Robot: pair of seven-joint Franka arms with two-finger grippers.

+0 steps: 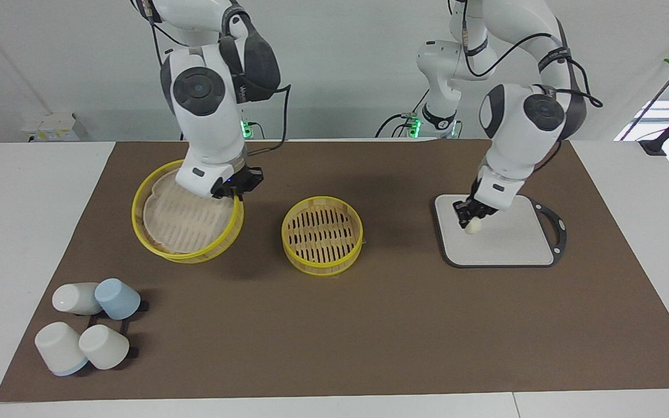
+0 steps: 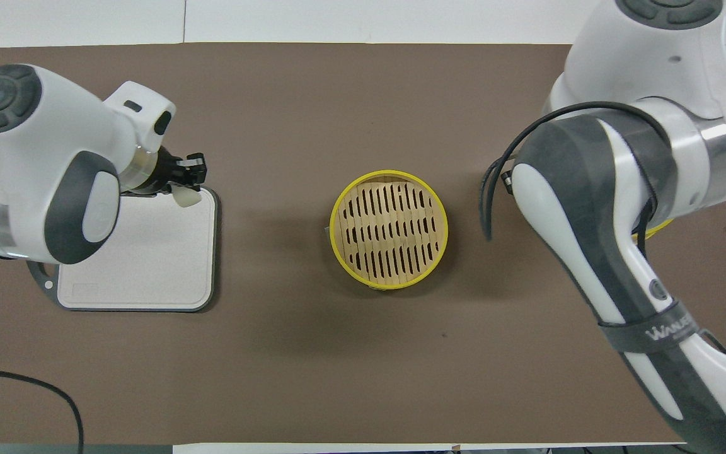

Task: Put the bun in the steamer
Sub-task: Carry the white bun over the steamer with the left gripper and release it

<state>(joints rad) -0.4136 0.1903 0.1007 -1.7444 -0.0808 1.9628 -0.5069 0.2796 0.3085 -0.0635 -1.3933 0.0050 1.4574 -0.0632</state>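
Four cups (image 1: 87,334) lie tipped on a small black rack at the right arm's end of the brown mat (image 1: 334,325), farther from the robots than everything else; three are white, one pale blue. Whether anything is inside them cannot be seen.

The paper-lined steamer tier (image 1: 186,217) is tilted, its rim nearest the robots raised above the mat. The right gripper (image 1: 236,188) has its fingers pinched on that raised yellow rim. The white paper liner covers the slatted floor and nothing else lies in it. In the overhead view this tier is almost wholly hidden under the right arm; only a sliver of yellow rim shows.

The second steamer tier (image 1: 322,235) (image 2: 389,229) sits flat on the mat at the middle of the table, well apart from the tilted tier. Its bare slatted floor is exposed and it holds nothing.

The grey-edged white board (image 1: 509,244) (image 2: 142,265) lies toward the left arm's end of the table. The left gripper (image 1: 467,219) (image 2: 185,183) is well above the part of the board nearer the middle of the table, fingers narrowed on the bun (image 1: 473,227) (image 2: 185,196). The bun sits between the fingertips, well clear of the board. The board carries nothing. The bun is well apart from both steamer tiers.
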